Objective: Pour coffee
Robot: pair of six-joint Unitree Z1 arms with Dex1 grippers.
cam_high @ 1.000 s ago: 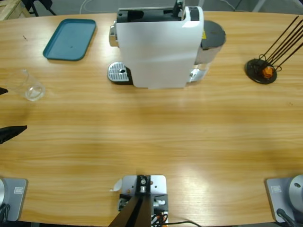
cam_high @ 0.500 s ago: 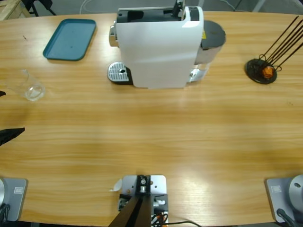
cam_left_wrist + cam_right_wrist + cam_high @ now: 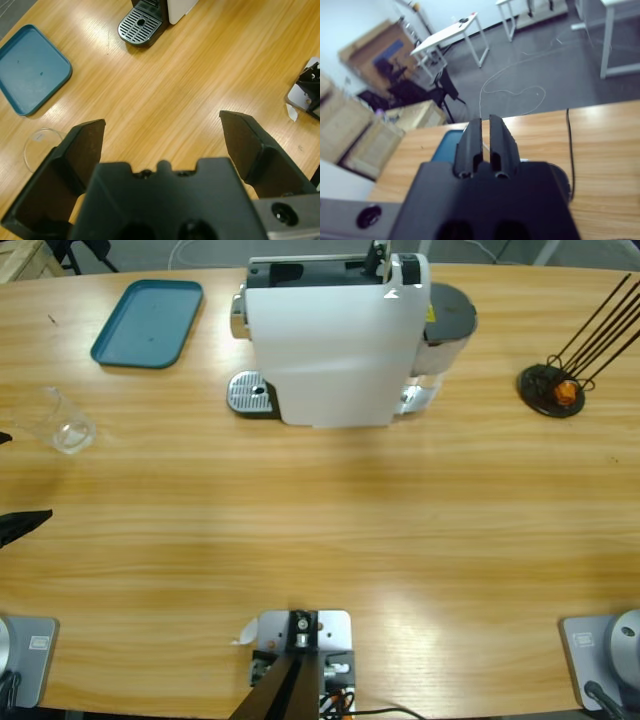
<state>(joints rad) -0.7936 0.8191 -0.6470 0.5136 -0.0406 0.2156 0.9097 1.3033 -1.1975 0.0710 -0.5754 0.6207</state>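
The small clear glass tumbler stood near the table's left edge, well apart from the white boxy coffee machine and below the teal rectangular tray. In the left wrist view only part of its rim showed, just beside one black jaw of my left gripper, whose jaws were spread wide with nothing between them. I judged the glass light, rigid, slick and breakable, so I would take it around the middle of its wall with both pads square and a gentle squeeze, and keep it upright so nothing slopped out. I could not make out any coffee in it; the glass looked almost colourless from above.

My right gripper had its jaws closed together on nothing and pointed out at the room, over a strip of the long wooden table. In the high view neither arm showed whole: only dark tips at the left edge, which I took for the left gripper's jaws. The black wire capsule stand at the far right held something orange, too small to identify. The machine's round metal drip grate stood bare.
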